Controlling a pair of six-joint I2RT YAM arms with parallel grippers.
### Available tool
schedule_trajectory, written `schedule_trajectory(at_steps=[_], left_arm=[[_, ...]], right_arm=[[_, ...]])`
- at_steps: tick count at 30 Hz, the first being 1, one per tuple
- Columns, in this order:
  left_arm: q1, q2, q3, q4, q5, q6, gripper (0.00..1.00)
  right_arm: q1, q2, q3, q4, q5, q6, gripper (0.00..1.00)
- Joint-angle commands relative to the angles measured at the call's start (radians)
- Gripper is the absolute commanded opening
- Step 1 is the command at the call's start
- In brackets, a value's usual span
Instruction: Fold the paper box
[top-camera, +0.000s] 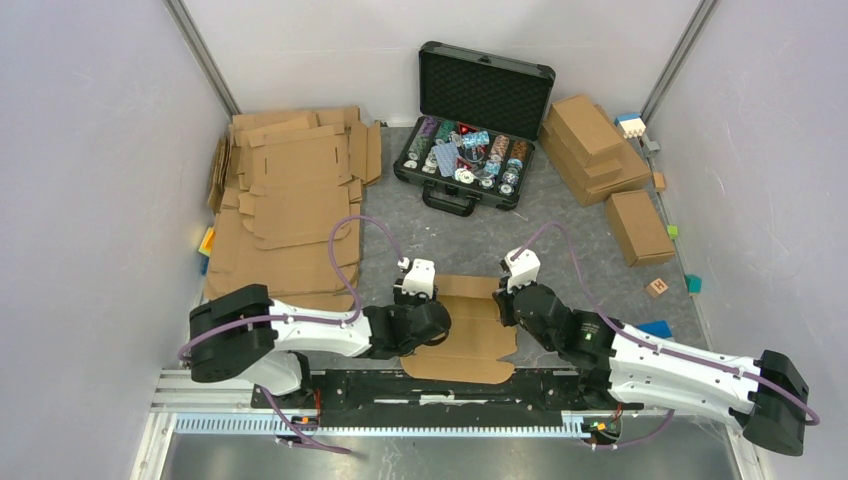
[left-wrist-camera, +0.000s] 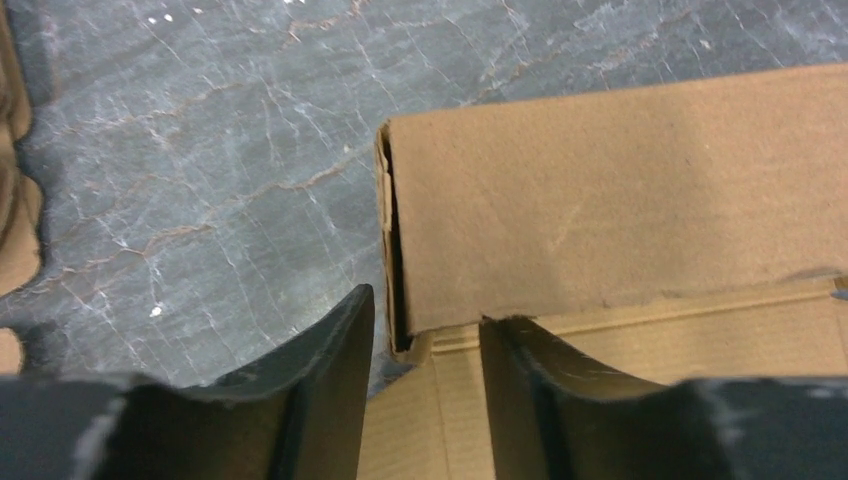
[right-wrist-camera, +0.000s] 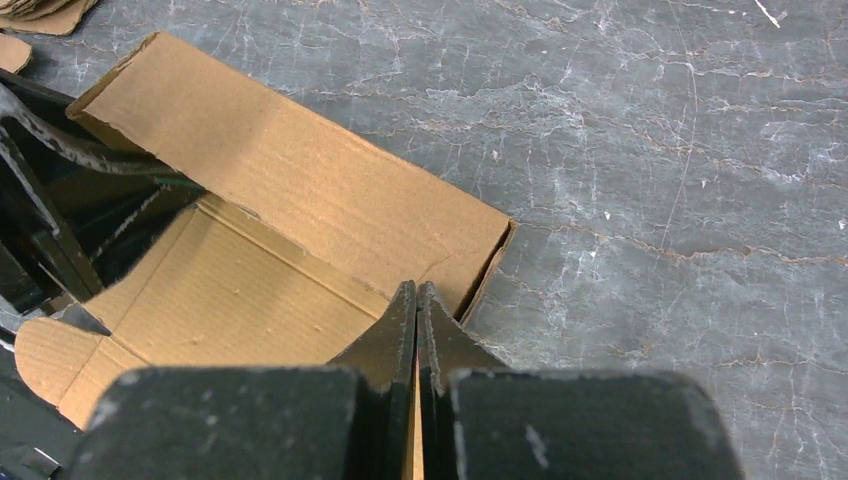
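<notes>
Corrugated paper box (top-camera: 470, 335) at worktop near edge, far wall raised. Left gripper (left-wrist-camera: 428, 310) parted at left corner; right gripper (right-wrist-camera: 416, 292) closed, empty, at right corner. Side walls to be raised next.

The paper box (top-camera: 470, 335) lies nearest on the table (top-camera: 560, 250), the sheet stack (top-camera: 290, 205) behind-left, the case (top-camera: 480, 110) behind, folded boxes (top-camera: 595, 150) behind-right.

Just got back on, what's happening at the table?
Both arms are working on the paper box lying between them at the near edge. Its far wall is folded up; the near flaps lie flat. The left gripper has its jaws apart at that wall's left corner. The right gripper has its jaws shut, tips at the right corner, holding nothing.
</notes>
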Motion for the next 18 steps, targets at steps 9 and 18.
schedule_trajectory(at_steps=[9,18], left_arm=[[-0.001,-0.233,-0.018,-0.177,0.118,0.036,0.67],[0.084,-0.371,-0.039,-0.357,0.349,-0.028,0.70]], right_arm=[[-0.003,-0.001,0.043,-0.061,-0.024,-0.018,0.03],[-0.003,-0.036,0.127,-0.163,-0.070,-0.044,0.38]])
